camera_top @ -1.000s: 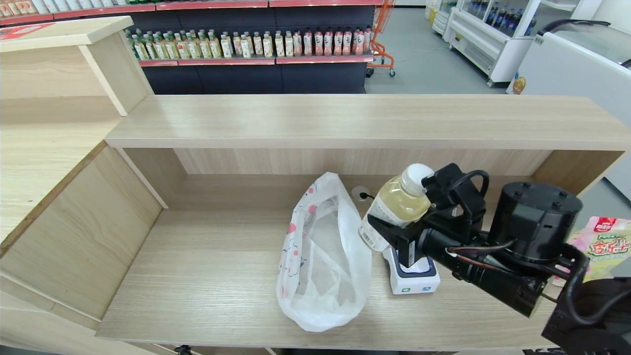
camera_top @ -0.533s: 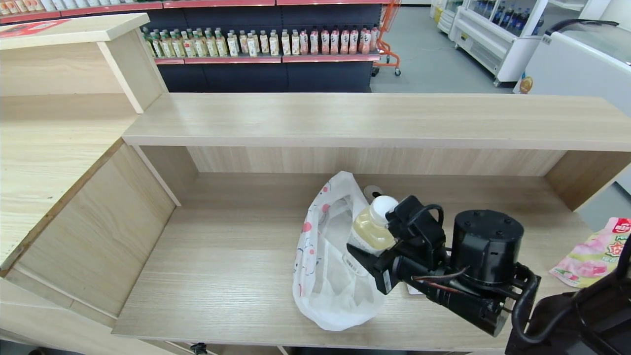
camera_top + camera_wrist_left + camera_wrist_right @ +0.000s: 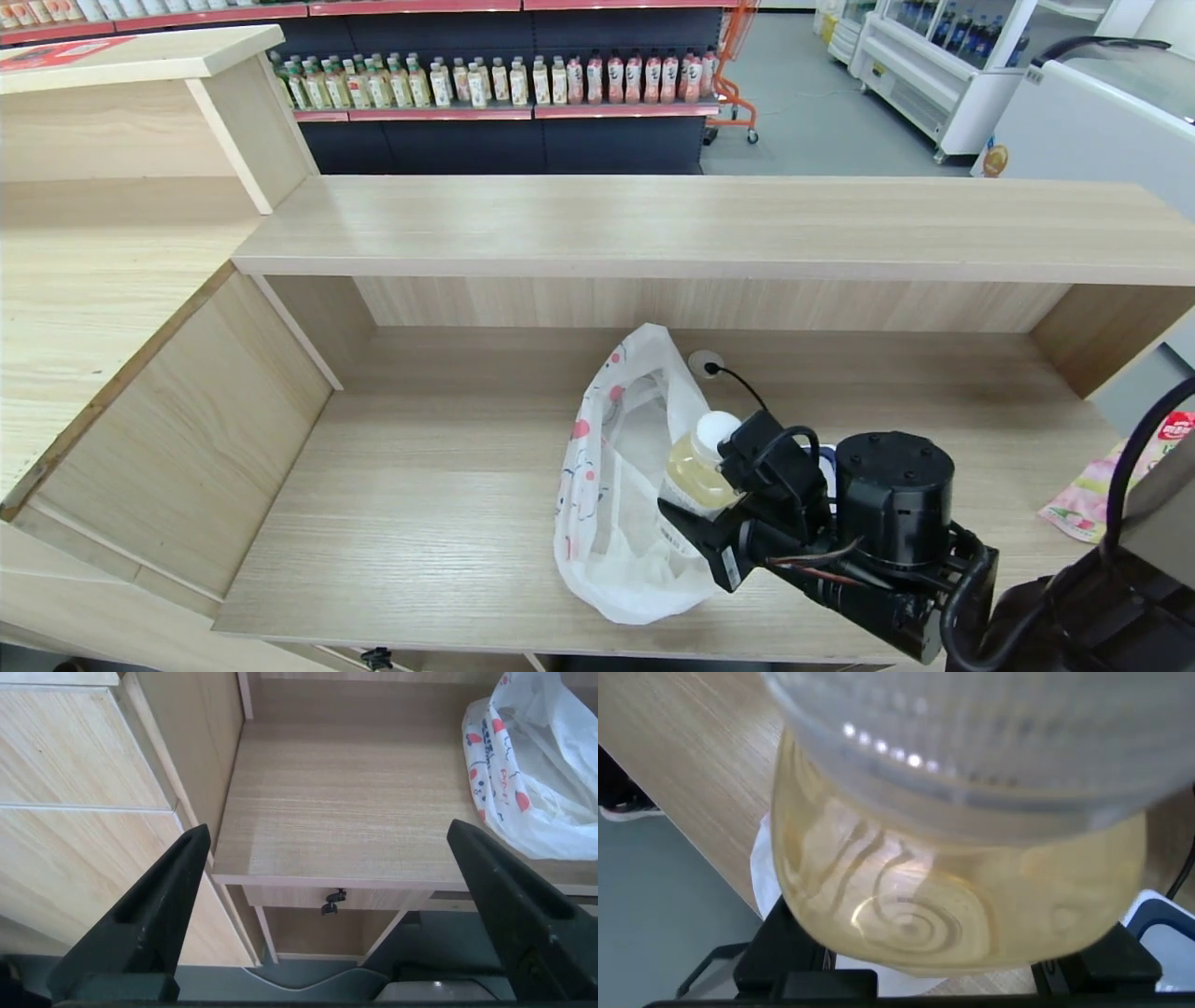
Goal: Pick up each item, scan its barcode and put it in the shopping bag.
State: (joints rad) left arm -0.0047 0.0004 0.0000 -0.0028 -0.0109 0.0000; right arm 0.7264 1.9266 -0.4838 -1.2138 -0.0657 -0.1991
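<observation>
My right claw [image 3: 694, 504] pinches the bottle [image 3: 693, 464], seemingly inside the shopping bag [image 3: 597, 495], so I'd lower it deeper before letting go.

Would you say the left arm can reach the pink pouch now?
Probably not: the left claw hangs off the counter's left front, with the shopping bag and right arm between it and the pouch.

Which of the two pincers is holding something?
The right pincer, shut on the bottle at the shopping bag; the left pincer hangs open and empty.
</observation>
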